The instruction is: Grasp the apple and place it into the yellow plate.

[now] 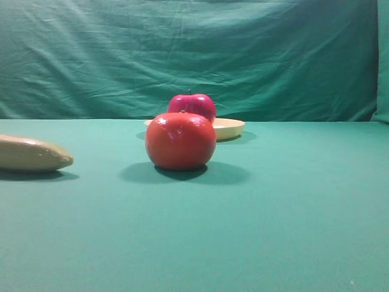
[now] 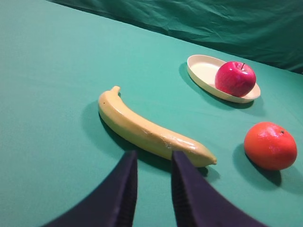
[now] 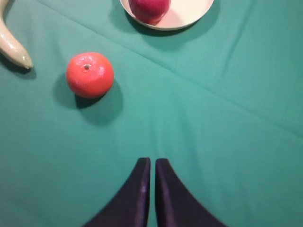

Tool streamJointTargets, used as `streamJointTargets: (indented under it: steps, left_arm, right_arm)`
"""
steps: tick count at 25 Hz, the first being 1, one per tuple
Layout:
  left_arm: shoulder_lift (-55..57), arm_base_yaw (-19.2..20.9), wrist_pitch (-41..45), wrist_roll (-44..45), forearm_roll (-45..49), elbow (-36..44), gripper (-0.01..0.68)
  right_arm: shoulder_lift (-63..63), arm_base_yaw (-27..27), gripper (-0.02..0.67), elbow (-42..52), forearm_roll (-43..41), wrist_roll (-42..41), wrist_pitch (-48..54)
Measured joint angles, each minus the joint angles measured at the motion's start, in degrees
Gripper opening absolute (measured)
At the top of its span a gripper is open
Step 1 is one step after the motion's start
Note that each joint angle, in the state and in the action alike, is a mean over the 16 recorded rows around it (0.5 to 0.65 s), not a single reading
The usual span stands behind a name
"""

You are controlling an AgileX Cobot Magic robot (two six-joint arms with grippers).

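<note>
Glossy crimson apple (image 2: pixel 235 78) already sits in pale cream-yellow plate (image 2: pixel 202 70), far ahead of both jaws; right gripper (image 3: pixel 152 163) closed, empty; left gripper (image 2: pixel 154 158) narrowly parted, empty; keep clear, nudge nothing

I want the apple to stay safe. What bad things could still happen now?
The apple already sits in the yellow plate, but near one edge, so a bump to the plate might roll it out. The left gripper is slightly open just above the banana and could nudge it if it drops. The red tomato-like fruit is round and lies between the shut right gripper and the plate, so a low sweep there might send it rolling.
</note>
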Motion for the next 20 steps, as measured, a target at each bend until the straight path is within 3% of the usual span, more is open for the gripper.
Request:
streamJointTargets:
  steps: [10,20]
  left_arm:
    - [0.0,0.0,0.0,0.0,0.0,0.0,0.157]
    - [0.0,0.0,0.0,0.0,0.0,0.0,0.157]
  right_arm:
    - [-14.84,-1.29,0.0,7.46,-2.42,1.65,-7.91]
    - [-29.39,-10.26,0.0,24.41,-2.37,1.74,-25.97]
